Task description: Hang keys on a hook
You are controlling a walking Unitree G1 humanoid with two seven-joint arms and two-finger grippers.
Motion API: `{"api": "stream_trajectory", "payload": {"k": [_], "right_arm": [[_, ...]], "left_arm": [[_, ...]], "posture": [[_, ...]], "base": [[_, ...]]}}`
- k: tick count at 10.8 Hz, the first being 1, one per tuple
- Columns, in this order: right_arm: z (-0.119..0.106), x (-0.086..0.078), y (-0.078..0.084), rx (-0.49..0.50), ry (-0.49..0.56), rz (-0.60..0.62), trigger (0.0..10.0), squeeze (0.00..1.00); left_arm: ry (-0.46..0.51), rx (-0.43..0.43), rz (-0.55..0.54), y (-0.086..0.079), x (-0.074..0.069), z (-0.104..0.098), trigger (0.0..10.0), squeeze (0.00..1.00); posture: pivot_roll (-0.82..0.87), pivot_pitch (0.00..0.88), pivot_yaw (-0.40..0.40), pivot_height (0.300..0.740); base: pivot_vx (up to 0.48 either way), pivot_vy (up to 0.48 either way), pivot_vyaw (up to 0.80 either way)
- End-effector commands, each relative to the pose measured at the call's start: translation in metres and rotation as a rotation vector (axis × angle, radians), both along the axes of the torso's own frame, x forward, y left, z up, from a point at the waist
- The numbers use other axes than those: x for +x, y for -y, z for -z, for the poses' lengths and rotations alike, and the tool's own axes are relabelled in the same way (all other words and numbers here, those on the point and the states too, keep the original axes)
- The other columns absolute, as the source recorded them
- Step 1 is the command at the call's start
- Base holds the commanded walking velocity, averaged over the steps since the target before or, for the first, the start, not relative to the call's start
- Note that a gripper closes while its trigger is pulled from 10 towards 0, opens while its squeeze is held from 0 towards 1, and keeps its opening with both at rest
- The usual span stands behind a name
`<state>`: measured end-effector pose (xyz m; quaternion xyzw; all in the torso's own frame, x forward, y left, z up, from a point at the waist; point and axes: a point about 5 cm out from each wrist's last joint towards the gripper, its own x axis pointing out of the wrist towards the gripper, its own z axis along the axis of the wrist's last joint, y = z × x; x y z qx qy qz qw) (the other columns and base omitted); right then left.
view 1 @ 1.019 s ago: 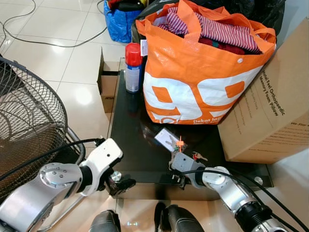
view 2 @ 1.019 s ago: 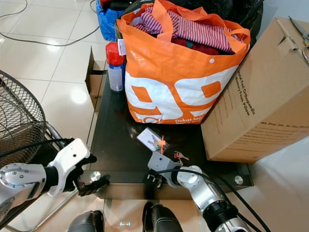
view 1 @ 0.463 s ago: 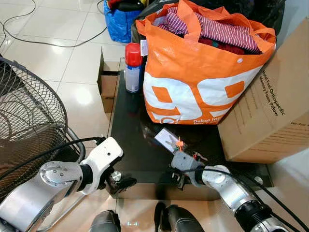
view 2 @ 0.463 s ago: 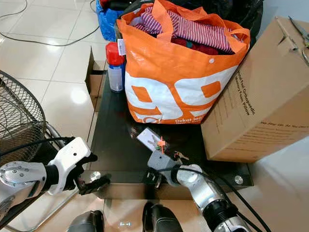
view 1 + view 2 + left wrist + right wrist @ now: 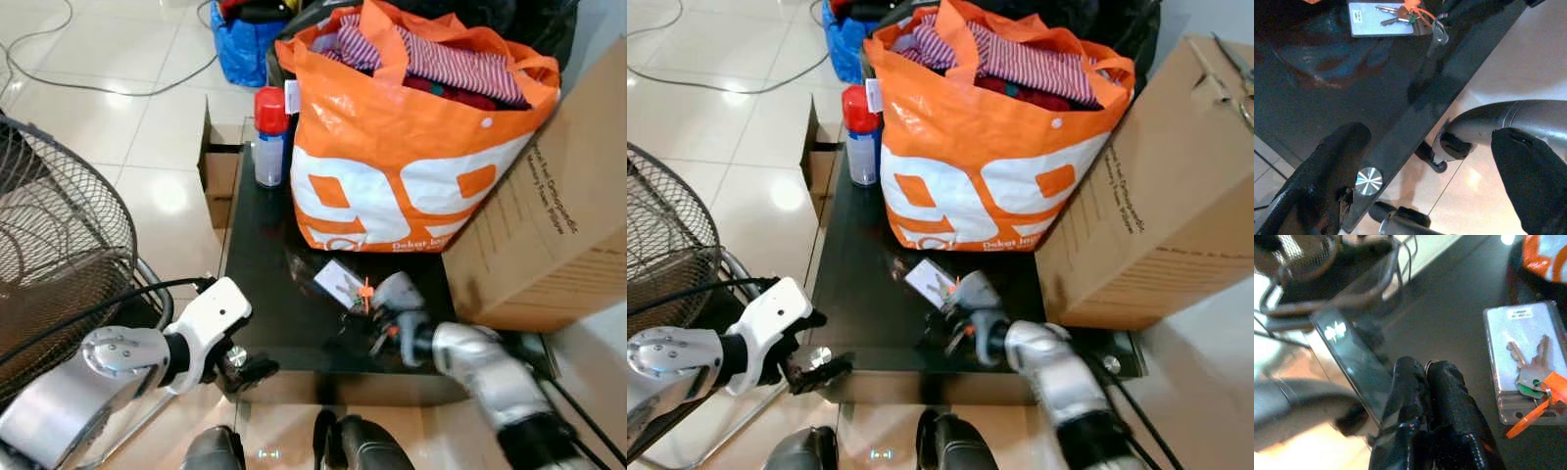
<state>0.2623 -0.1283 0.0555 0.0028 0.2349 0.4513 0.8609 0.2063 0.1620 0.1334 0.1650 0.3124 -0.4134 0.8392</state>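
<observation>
I have the right gripper (image 5: 1422, 382) over the dark glass surface (image 5: 269, 294), just beside the keys (image 5: 1533, 369). Its jaws are pressed together with no gap between the black fingers, and something small and silvery peeks out at their tips; the picture is blurred there, so it may be one key of the bunch, but I cannot say they have hold of anything. The rest of the keys, with an orange tag (image 5: 1540, 396) and a green cap, lie on a flat silver card-like plate (image 5: 1523, 335) near the front of the surface, just in front of the big orange bag (image 5: 411, 147) stuffed with striped clothes. A red-capped spray can (image 5: 269, 137) stands at the bag's left, and a cardboard box (image 5: 549, 225) sits to the right.

My left gripper (image 5: 1425, 181) hangs at the front edge of the surface, jaws spread wide and holding nothing, one finger beside a round metal fitting (image 5: 1367, 177).

My worry is the grip. With the jaws closed this close to the bunch, a lift may catch only the tag or one key, and the ring could slide off the plate and over the glass edge to the floor. I also see no hook from here, so I would have to carry the keys some way on a thin pinch.
</observation>
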Motion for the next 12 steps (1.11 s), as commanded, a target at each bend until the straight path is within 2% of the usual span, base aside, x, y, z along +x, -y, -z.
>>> {"api": "stream_trajectory", "payload": {"k": [1, 2, 3, 4, 6, 7, 8, 10, 12], "right_arm": [[-0.013, -0.001, 0.013, 0.091, -0.03, 0.074, 0.0, 0.0], [-0.02, -0.001, 0.018, 0.141, -0.04, 0.116, 0.0, 0.0], [-0.041, -0.002, 0.031, 0.294, -0.051, 0.241, 0.0, 0.0], [-0.046, -0.003, 0.033, 0.331, -0.05, 0.278, 0.0, 0.0], [-0.073, -0.009, 0.038, 0.494, -0.021, 0.451, 0.0, 0.0], [-0.08, -0.012, 0.037, 0.544, -0.031, 0.512, 0.0, 0.0], [-0.083, -0.014, 0.036, 0.583, -0.057, 0.578, 0.0, 0.0], [-0.083, -0.017, 0.028, 0.666, -0.162, 0.714, 0.0, 0.0], [-0.082, -0.008, 0.028, 0.691, -0.202, 0.814, 0.0, 0.0]], "left_arm": [[0.005, -0.019, -0.002, 0.007, -0.002, 0.003, 10.0, 0.0], [0.017, -0.033, -0.023, 0.009, -0.001, 0.003, 10.0, 0.0], [0.078, -0.093, -0.102, 0.015, 0.004, 0.001, 10.0, 0.0], [0.101, -0.111, -0.122, 0.016, 0.006, 0.0, 10.0, 0.0], [0.233, -0.201, -0.274, 0.023, 0.015, -0.004, 10.0, 0.0], [0.265, -0.227, -0.323, 0.025, 0.016, -0.004, 10.0, 0.0], [0.31, -0.257, -0.389, 0.025, 0.019, -0.005, 10.0, 0.0], [0.406, -0.247, -0.435, 0.024, 0.022, -0.006, 10.0, 0.0], [0.451, -0.223, -0.499, 0.021, 0.026, -0.002, 10.0, 0.0]], "posture": [[0.0, 0.162, -0.135, 0.74], [0.0, 0.15, -0.136, 0.74], [0.0, 0.106, -0.131, 0.74], [0.0, 0.085, -0.128, 0.74], [0.0, 0.0, -0.102, 0.74], [0.0, 0.0, -0.091, 0.74], [0.01, 0.0, -0.082, 0.74], [0.01, 0.0, -0.074, 0.74], [0.02, 0.0, -0.078, 0.74]], "base": [[0.0, 0.0, 0.0], [0.0, 0.0, 0.0], [0.0, 0.0, 0.0], [0.0, 0.0, 0.0], [0.0, 0.0, 0.0], [0.0, 0.0, 0.0], [0.0, 0.0, 0.0], [0.0, 0.0, 0.0], [0.0, 0.0, 0.0]]}}
